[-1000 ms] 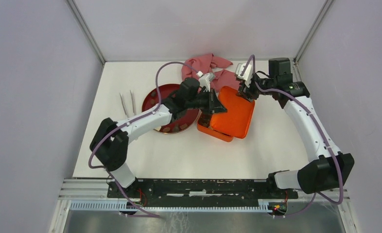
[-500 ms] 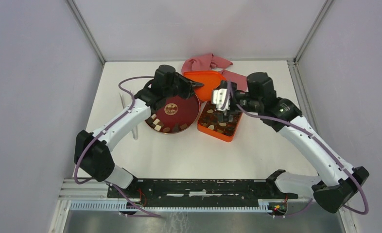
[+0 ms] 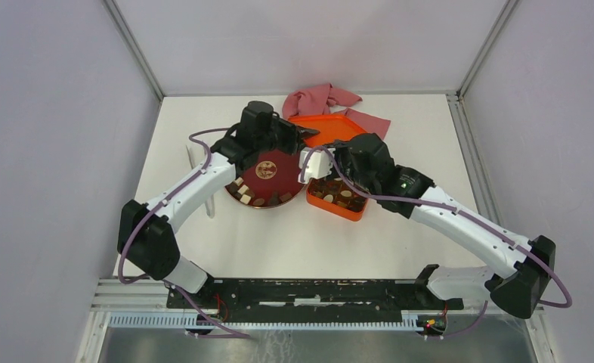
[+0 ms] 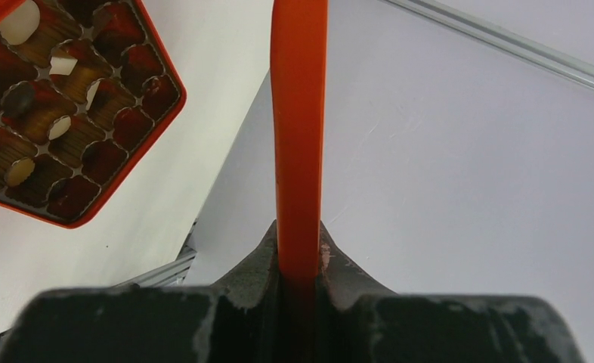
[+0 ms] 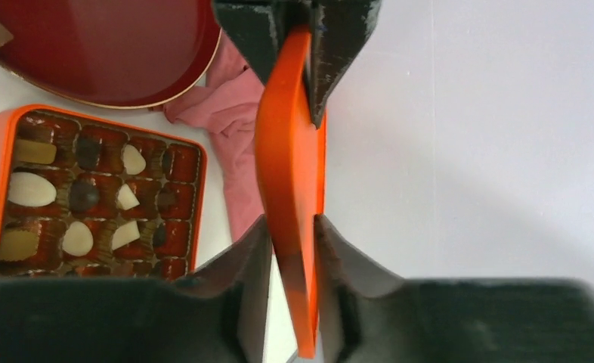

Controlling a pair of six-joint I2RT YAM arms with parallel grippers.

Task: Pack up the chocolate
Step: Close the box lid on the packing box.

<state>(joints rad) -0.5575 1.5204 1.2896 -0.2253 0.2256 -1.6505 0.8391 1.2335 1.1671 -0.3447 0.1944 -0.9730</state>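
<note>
The plate (image 3: 288,175) sits left of the middle of the table (image 3: 400,234), toward the far edge. The tin (image 3: 352,214) is just beside it on the right. Pieces of chocolate (image 3: 258,200) lie along the plate's near rim and in the tin's compartments. Behind the tin, the lid (image 3: 320,125) is held between the left gripper (image 3: 303,133), clamped on its left edge, and the right gripper (image 3: 330,151), still closing on its near edge. The cloth (image 3: 317,98) lies behind the lid at the far edge. Left of the plate lie the tweezers (image 3: 191,153).

Chocolate (image 3: 345,194) partly beneath right arm (image 3: 460,224)
</note>
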